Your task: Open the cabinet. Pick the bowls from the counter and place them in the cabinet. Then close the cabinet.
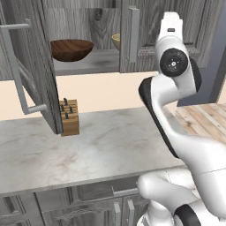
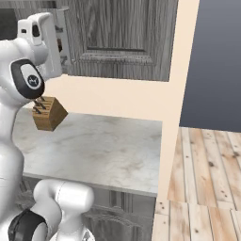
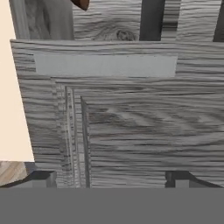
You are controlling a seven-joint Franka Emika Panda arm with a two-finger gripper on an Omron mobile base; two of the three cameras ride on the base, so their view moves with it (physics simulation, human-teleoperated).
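Fingertips (image 3: pixel 43 178) wide apart, nothing between; gripper (image 3: pixel 109 179) faces right door panel (image 3: pixel 131 131) close up. Both bowls on cabinet shelf (image 1: pixel 95 59): brown bowl (image 1: pixel 71 49), tan bowl (image 1: pixel 116 41). Left door (image 1: pixel 31 66) swung open. Judgement: closing remains; push doors flat, steady, avoid handle (image 1: pixel 133 35) snag.

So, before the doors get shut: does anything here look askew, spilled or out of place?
Nothing stands out. The brown bowl and the tan bowl sit upright on the cabinet shelf, nothing spilled. The left door hangs wide open. A knife block stands upright on the counter.
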